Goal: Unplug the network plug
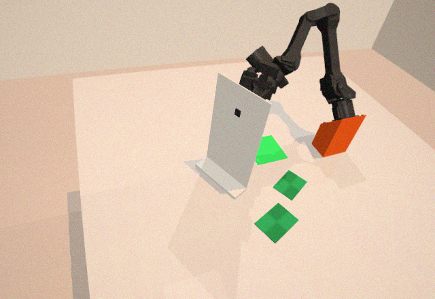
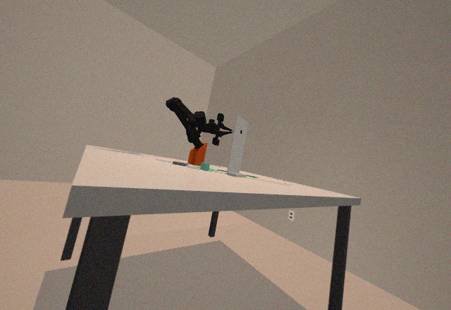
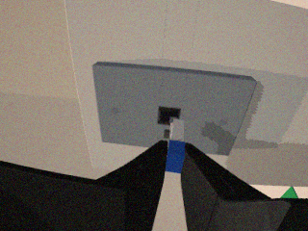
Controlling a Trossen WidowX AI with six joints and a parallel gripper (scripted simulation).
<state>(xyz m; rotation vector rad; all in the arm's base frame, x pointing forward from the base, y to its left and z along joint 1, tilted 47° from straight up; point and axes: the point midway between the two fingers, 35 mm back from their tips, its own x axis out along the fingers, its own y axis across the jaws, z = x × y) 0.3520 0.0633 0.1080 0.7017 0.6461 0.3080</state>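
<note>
My table spreads beneath everything, a pale top on dark legs. My arm arches above it, standing on an orange base. In front of me the panel rises upright from its foot, a dark square socket cut through its upper part. My gripper points at the panel's near face, jaws clamped on the plug. Three green squares lie on the table: a bright one partly hidden by the panel, and two darker ones, the larger farther from the panel's face. A small teal block shows near my base in the exterior view. Smallest is the plug, blue with a pale front end, between my fingertips and out of the socket, near the panel.
</note>
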